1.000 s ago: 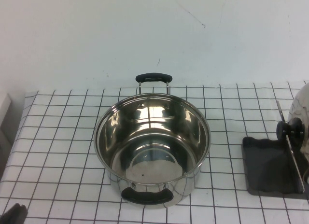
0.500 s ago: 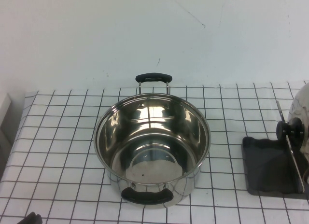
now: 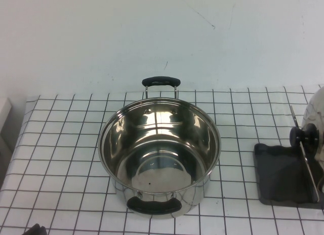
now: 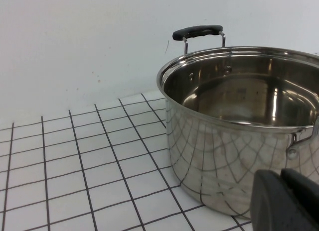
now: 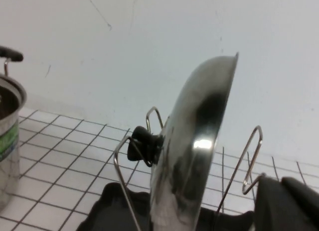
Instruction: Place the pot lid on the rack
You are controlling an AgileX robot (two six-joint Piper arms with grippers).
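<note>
The shiny steel pot lid [image 3: 317,109] with its black knob [image 3: 305,135] stands on edge in the rack [image 3: 281,178], a dark grey tray with a slanted metal bar [image 3: 306,161], at the table's right edge. In the right wrist view the lid [image 5: 194,141] leans upright among the rack's wire loops [image 5: 251,156], and my right gripper [image 5: 281,183] is shut and empty just beside the rack, apart from the lid. My left gripper [image 4: 281,177] is shut and empty out to the left of the pot, at the near left corner; only its tip [image 3: 35,229] shows in the high view.
The deep steel pot [image 3: 159,154] with two black handles stands open at the middle of the checked cloth; it also shows in the left wrist view [image 4: 239,121]. A white wall runs behind the table. A pale object sits at the far left edge [image 3: 4,113].
My left gripper's tip has slid lower and to the right along the bottom edge of the high view. The lid, rack and pot have not moved.
</note>
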